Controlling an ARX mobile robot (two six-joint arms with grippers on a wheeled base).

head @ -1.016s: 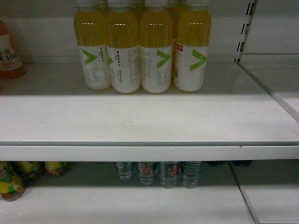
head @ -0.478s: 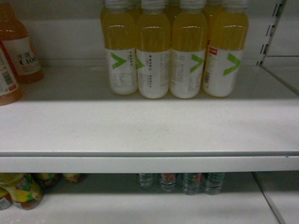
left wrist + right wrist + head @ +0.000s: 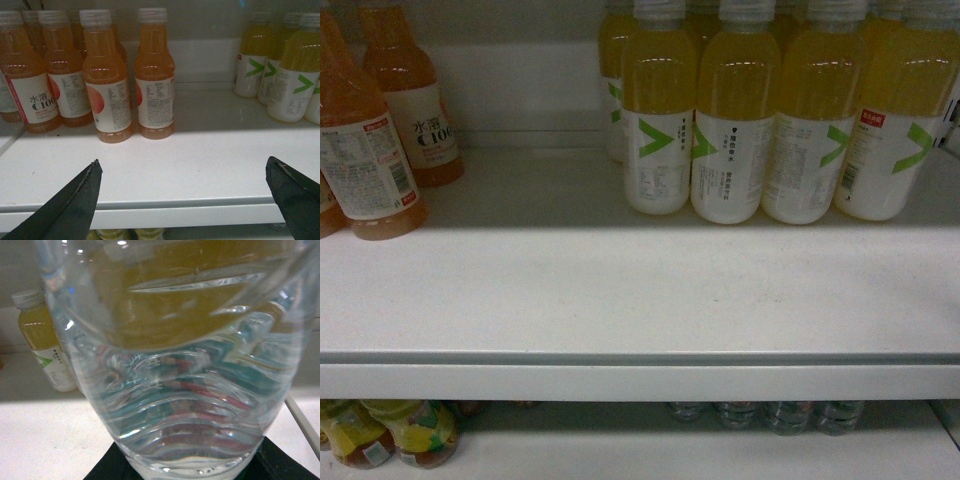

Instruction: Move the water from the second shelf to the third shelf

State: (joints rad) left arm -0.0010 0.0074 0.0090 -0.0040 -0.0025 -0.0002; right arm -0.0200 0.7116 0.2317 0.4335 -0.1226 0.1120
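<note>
the white shelf (image 3: 620, 290) carries a cluster of yellow juice bottles (image 3: 730, 130) with white labels and green chevrons at the rear right, and orange drink bottles (image 3: 380, 140) at the left. its front area is bare. on the lower shelf (image 3: 620, 455), clear water bottles (image 3: 770, 412) stand at the right and fruit-labelled bottles (image 3: 390, 432) at the left.

- The left gripper (image 3: 182, 192) shows two dark, tapered fingers (image 3: 75, 200) spread wide apart with nothing between them, held level.
- The right gripper (image 3: 190, 467) is largely hidden; only dark finger parts appear, gripping the clear ribbed plastic water bottle (image 3: 180, 365).
</note>
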